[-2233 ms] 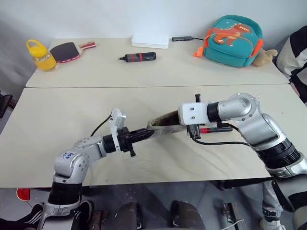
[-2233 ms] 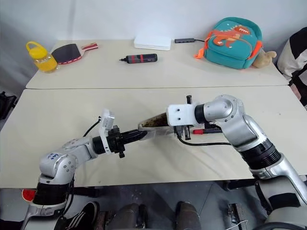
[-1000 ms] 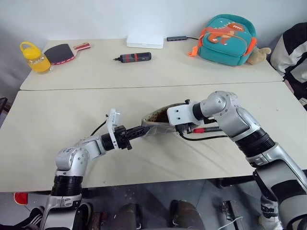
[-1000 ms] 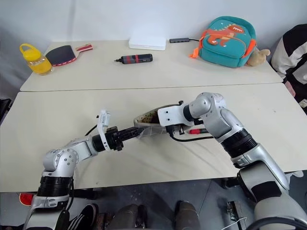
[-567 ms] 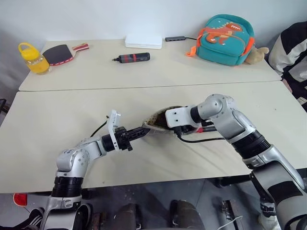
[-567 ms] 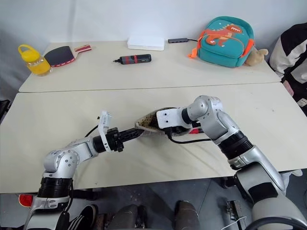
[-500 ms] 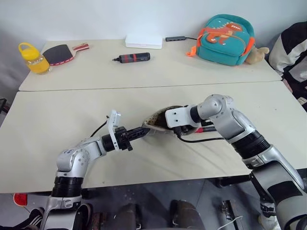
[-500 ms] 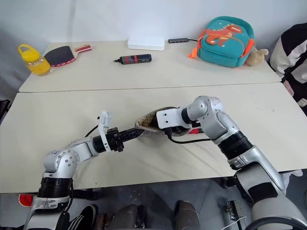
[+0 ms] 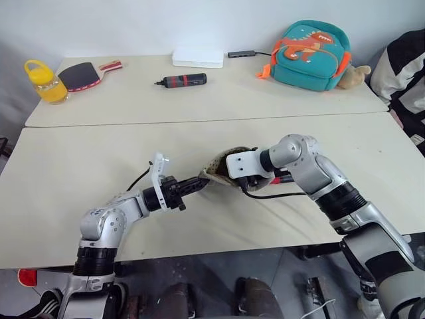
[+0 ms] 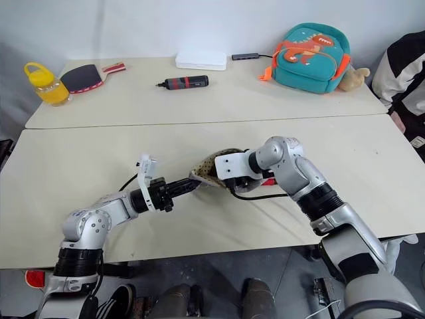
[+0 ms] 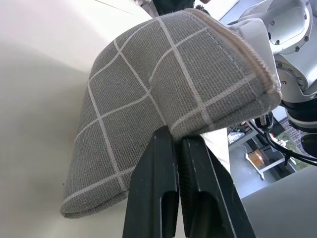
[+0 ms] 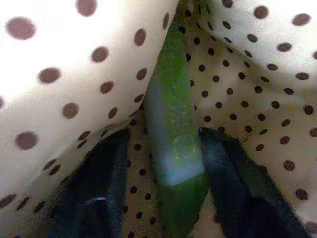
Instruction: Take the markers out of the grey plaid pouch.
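A flat grey fabric pouch with thin white grid lines (image 11: 163, 94) is being held just above the pale desk (image 9: 80, 159), the left hand (image 11: 174, 144) pinching its edge. The right hand (image 12: 163, 163) is reaching inside its dotted cream lining, fingers spread either side of a light green marker (image 12: 173, 129).

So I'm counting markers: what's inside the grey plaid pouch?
Inside the grey plaid pouch, a green marker lies between the right gripper fingers, against dotted lining. Folds hide anything deeper.
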{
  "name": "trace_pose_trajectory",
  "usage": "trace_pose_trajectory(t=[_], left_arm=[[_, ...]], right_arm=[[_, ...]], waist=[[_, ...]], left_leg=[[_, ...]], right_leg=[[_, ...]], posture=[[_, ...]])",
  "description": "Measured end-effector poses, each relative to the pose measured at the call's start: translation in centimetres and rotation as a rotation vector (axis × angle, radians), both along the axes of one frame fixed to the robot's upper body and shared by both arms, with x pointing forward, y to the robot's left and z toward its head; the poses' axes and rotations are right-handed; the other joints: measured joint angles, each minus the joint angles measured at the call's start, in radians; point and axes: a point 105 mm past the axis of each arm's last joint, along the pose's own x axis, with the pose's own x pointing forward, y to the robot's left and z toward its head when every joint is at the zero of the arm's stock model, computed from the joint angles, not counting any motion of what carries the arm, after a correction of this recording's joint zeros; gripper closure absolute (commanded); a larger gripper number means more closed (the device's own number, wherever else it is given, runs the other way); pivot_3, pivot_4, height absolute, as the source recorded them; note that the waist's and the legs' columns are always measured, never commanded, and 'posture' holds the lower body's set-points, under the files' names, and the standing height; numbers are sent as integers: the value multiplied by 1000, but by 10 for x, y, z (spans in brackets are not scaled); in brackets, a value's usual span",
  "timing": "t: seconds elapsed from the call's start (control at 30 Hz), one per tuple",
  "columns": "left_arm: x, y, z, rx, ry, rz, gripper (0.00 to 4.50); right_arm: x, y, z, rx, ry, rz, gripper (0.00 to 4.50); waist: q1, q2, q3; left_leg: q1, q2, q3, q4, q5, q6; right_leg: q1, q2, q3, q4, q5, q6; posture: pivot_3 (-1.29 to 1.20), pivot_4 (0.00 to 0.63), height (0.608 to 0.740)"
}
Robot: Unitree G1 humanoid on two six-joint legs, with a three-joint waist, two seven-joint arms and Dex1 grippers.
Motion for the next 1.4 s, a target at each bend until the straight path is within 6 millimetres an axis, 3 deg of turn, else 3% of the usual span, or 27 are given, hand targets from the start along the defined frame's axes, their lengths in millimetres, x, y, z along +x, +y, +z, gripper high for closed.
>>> trace_pose_trajectory(t=[0.1, 0.3, 0.5, 0.63, 0.97, 1.17, 1.3, 1.4], left_arm=[[0, -1, 0, 3, -3, -4, 4500], [-1, -1, -1, 7, -5, -2, 4500], [-1, -2, -2, 5, -7, -1, 4500], [-2, -2, -1, 4, -6, -5, 4500], [-1, -3, 3, 62, -109, -9, 4500], [8, 0, 14, 62, -208, 57, 4500], [20, 7, 32, 40, -298, 129, 4500], [19, 8, 33, 38, -310, 124, 4500]], right_arm=[[0, 0, -1, 4, 2, 0, 4049], [-6, -9, 1, -8, 0, -6, 4044], [-22, -24, 20, 26, 5, -26, 4044], [-33, -27, 23, 66, 70, -42, 4044], [-24, -35, 48, 238, 57, -131, 4044], [-32, -32, 59, 353, 93, -103, 4044], [-42, -20, 76, 459, 96, -33, 4044], [-42, -13, 82, 535, 97, -23, 4044]], waist=[[0, 0, 0], [3, 0, 0], [4, 0, 0], [3, 0, 0], [4, 0, 0], [6, 0, 0], [5, 0, 0], [4, 0, 0]], left_leg=[[0, 0, 0, 0, 0, 0], [-1, 0, 0, 0, 0, 0], [-1, -1, -1, -1, 0, 0], [-1, -1, 0, -1, 0, 0], [-2, -1, 0, -1, 0, 0], [-2, -1, 0, -1, 0, 0], [-2, -1, 0, -2, 0, 0], [-2, -1, 0, -2, 0, 0]], right_leg=[[0, 0, 0, 0, 0, 0], [-1, -1, 0, 0, 0, 0], [-1, -1, -1, -1, 0, 0], [-1, -1, -1, -2, 0, 0], [-1, -1, -1, -2, 0, 0], [-1, -1, -1, -4, 0, 0], [0, -1, -1, -5, 0, 0], [-1, -1, -2, -4, 0, 0]], posture=[[0, 150, 740], [0, 150, 740], [0, 150, 740], [0, 150, 740], [0, 150, 740], [0, 150, 740], [0, 150, 740], [0, 150, 740]])
